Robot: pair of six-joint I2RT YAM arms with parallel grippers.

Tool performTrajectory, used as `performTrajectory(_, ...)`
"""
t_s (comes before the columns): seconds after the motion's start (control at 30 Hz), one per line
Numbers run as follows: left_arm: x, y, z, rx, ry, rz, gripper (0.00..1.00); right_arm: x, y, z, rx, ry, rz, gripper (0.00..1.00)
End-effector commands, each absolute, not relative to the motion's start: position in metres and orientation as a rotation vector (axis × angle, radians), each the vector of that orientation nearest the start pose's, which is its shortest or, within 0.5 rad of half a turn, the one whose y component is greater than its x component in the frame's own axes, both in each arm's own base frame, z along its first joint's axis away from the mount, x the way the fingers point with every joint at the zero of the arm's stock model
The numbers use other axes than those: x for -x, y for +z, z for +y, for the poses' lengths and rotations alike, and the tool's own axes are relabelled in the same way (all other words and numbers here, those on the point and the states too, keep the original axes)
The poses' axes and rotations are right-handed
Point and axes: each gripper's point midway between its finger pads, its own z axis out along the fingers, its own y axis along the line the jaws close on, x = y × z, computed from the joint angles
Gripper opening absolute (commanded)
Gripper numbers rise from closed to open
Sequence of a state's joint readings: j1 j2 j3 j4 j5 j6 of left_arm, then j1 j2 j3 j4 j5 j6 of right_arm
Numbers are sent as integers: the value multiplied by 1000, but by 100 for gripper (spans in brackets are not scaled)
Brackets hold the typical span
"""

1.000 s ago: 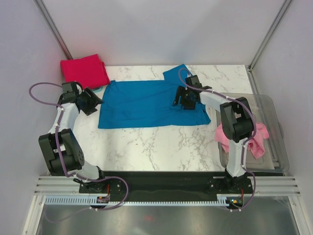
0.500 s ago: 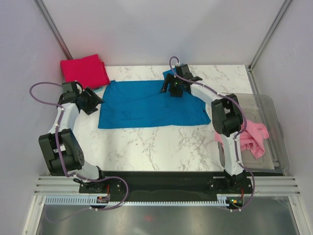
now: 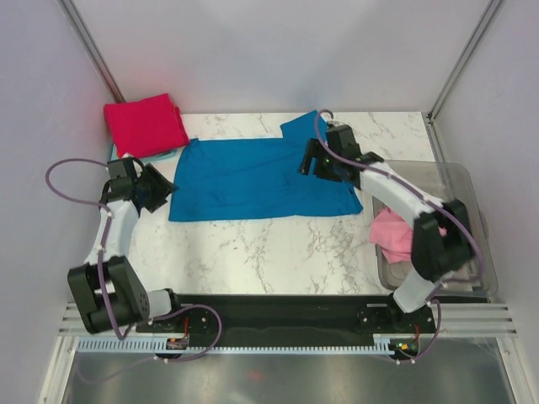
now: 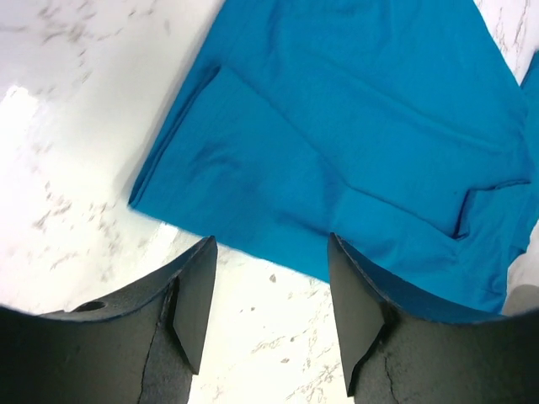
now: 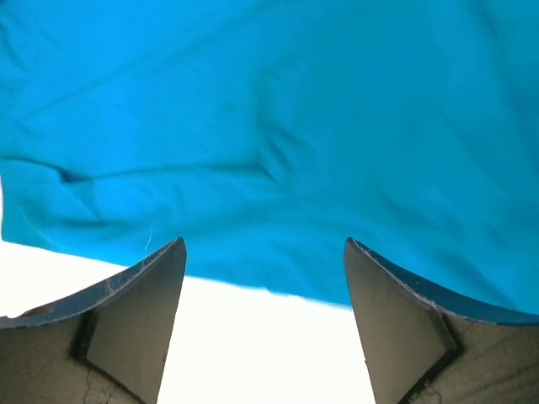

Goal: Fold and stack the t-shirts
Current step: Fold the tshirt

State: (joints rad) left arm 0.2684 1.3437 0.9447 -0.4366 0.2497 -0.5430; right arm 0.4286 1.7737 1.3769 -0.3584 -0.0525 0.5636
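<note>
A bright blue t-shirt [image 3: 253,177] lies spread flat across the middle of the marble table [image 3: 278,248]. My left gripper [image 3: 162,190] hovers open just off its left hem, fingers empty; in the left wrist view that gripper [image 4: 269,278] stands over bare table, with the blue t-shirt [image 4: 354,126] just beyond. My right gripper [image 3: 317,162] is open above the shirt's right part. In the right wrist view the gripper [image 5: 265,261] straddles the edge of the blue t-shirt [image 5: 278,126] without gripping it. A folded crimson t-shirt [image 3: 145,123] sits at the back left. A crumpled pink t-shirt [image 3: 394,232] lies in the tub.
A clear plastic tub [image 3: 463,189] stands at the table's right edge, partly under my right arm. Grey walls close in the back and sides. The arm bases sit on a black rail [image 3: 278,316] along the near edge.
My right gripper swung from the shirt's back edge rightward and nearer, its elbow moving out over the tub. The left gripper shifted slightly nearer. The blue shirt has not moved.
</note>
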Motion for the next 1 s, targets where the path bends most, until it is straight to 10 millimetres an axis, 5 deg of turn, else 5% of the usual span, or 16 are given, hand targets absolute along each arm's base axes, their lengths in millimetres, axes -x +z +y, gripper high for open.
performTrajectory(0.0, -331, 147, 40, 935, -344, 2107, 62, -374, 141, 182, -217, 387, 2343, 84)
performTrajectory(0.1, -311, 139, 39, 981, -332, 2056, 61, -321, 94, 149, -328, 303, 2420, 85)
performTrajectory(0.3, -300, 111, 31, 1037, -386, 2027, 61, -299, 63, 119, -417, 214, 2470, 83)
performTrajectory(0.97, -309, 38, 42, 1246, -340, 2043, 62, -350, 24, 85, -508, 36, 2453, 66)
